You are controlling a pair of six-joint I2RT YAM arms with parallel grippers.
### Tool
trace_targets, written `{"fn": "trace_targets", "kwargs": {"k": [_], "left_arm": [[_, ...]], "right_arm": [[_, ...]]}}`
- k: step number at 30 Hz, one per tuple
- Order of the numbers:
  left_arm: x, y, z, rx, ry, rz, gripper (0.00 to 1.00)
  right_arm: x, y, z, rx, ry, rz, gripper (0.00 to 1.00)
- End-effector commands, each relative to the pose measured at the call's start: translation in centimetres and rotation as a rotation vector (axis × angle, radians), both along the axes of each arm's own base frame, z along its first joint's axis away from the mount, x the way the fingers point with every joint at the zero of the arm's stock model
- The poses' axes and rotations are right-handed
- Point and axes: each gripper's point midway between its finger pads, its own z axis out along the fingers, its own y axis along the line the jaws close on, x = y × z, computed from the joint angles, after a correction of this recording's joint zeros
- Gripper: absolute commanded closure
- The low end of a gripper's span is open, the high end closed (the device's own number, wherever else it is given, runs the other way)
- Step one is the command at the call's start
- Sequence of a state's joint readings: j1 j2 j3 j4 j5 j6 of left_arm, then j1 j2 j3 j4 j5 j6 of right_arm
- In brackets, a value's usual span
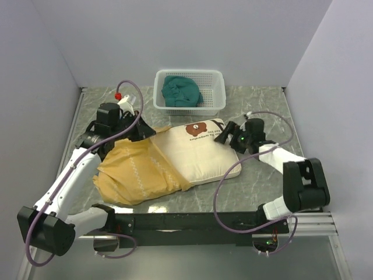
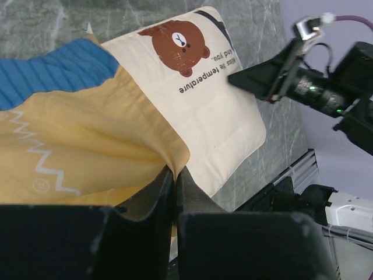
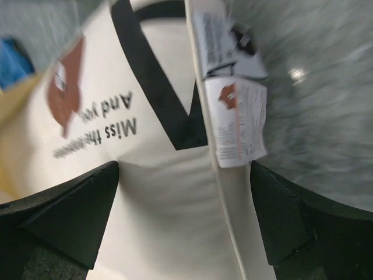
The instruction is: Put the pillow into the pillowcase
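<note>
On the grey marble-patterned table (image 1: 250, 182), the large floppy mustard-yellow fabric pillowcase with faint white zigzag lines (image 1: 131, 175) lies rumpled on the left, nearest the arm bases, its blue inner side showing at the mouth. The left gripper (image 2: 175, 175) has its fingers pinched tight on the edge of the yellow cloth, which lies over the left part of the big cream-white rectangular soft pillow (image 1: 201, 157). The rest of the pillow lies flat at the table's centre, with its brown bear face and black lettering toward the far short edge. There the right gripper (image 3: 185, 169) holds its fingers spread wide on either side of the pillow's seam, beside the white sewn-in paper labels (image 3: 236, 122). Farthest back stands a white perforated plastic basket (image 1: 189, 73) holding a crumpled teal cloth (image 1: 182, 90).
</note>
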State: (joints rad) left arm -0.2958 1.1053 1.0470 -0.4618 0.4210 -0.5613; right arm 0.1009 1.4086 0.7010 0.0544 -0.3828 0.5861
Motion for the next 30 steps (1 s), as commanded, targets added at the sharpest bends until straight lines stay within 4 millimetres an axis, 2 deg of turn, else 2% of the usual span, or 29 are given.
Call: {"fn": "trace_targets", "kwargs": {"k": [1,2,3,4,5,6,7,9,10,11,12,13,14,15,16,17,19,20,21,24,26,27,28,30], "left_arm": [[0.4,-1.8,0.6,-0.005,-0.051,-0.041,0.89],[0.6,-2.1,1.0,-0.003,-0.059,-0.039,0.89],[1.0,-2.4,0.6,0.013,-0.049,-0.026,0.89],[0.8,-3.2,0.5,0.022,-0.049,-0.040,0.90],[0.9,-3.7,0.8,0.028,-0.053,-0.039,0.90],[1.4,-4.0,0.2,0.056,-0.044,-0.023,0.92],[0.9,-5.3,0.6,0.062,-0.052,-0.049,0.93],[1.4,-6.2,-0.3,0.111,-0.043,-0.024,0.95],[0.9,-7.6,0.1,0.114,-0.053,-0.049,0.96],[0.9,-8.2,0.3,0.118,-0.055,-0.047,0.97],[1.0,-9.0,-0.2,0.132,-0.045,-0.053,0.98],[0.9,-10.2,0.9,0.137,-0.072,-0.056,0.98],[1.0,-10.8,1.3,0.144,-0.076,-0.054,0.99],[1.4,-11.8,0.8,0.164,-0.064,-0.061,0.99],[0.9,-13.5,2.6,0.143,-0.096,-0.089,0.99],[1.1,-14.6,2.0,0.156,-0.081,-0.106,0.99],[0.3,-17.1,3.0,0.140,-0.099,-0.153,0.99],[0.1,-17.8,2.7,0.146,-0.092,-0.167,0.99],[0.6,-18.4,1.2,0.182,-0.078,-0.158,0.99],[0.2,-20.0,-0.7,0.197,-0.055,-0.194,0.99],[1.3,-20.0,-0.2,0.220,-0.074,-0.154,0.99],[1.4,-20.0,0.2,0.233,-0.076,-0.154,0.99],[2.0,-20.7,3.2,0.194,-0.123,-0.154,0.99],[1.8,-22.0,4.2,0.185,-0.119,-0.189,0.99]], "right_arm": [[-0.9,3.7,-2.4,-0.031,-0.021,0.148,0.01],[-1.4,4.2,-2.7,-0.030,-0.024,0.161,0.02],[-2.8,5.1,-3.5,-0.016,0.002,0.188,0.09],[-3.1,5.6,-3.3,0.003,-0.013,0.202,0.15],[-3.7,6.0,-3.2,0.025,-0.017,0.215,0.27],[-5.0,6.4,-3.5,0.054,0.004,0.228,0.71],[-5.6,6.8,-3.0,0.085,-0.011,0.248,0.85],[-7.7,8.0,-1.4,0.142,-0.045,0.288,1.00],[-8.6,9.0,-0.2,0.177,-0.076,0.329,1.00],[-9.3,9.4,2.4,0.200,-0.158,0.340,1.00],[-10.1,9.6,3.1,0.218,-0.169,0.330,1.00],[-11.3,10.3,3.9,0.224,-0.181,0.353,1.00],[-11.7,10.2,6.3,0.245,-0.256,0.342,1.00],[-12.2,10.4,7.3,0.269,-0.268,0.340,1.00],[-12.8,10.6,7.6,0.276,-0.269,0.348,1.00],[-13.2,10.6,8.1,0.284,-0.281,0.347,1.00],[-13.7,10.7,7.7,0.303,-0.259,0.349,1.00],[-14.4,10.7,6.6,0.312,-0.236,0.353,1.00],[-14.5,10.7,6.1,0.325,-0.221,0.338,1.00],[-14.2,8.8,2.6,0.294,-0.160,0.196,1.00],[-14.7,7.9,1.8,0.331,-0.176,0.138,1.00],[-14.7,7.7,2.3,0.377,-0.178,0.104,1.00],[-14.8,7.8,3.1,0.410,-0.205,0.101,1.00],[-14.4,7.4,4.3,0.408,-0.218,0.074,1.00]]}}
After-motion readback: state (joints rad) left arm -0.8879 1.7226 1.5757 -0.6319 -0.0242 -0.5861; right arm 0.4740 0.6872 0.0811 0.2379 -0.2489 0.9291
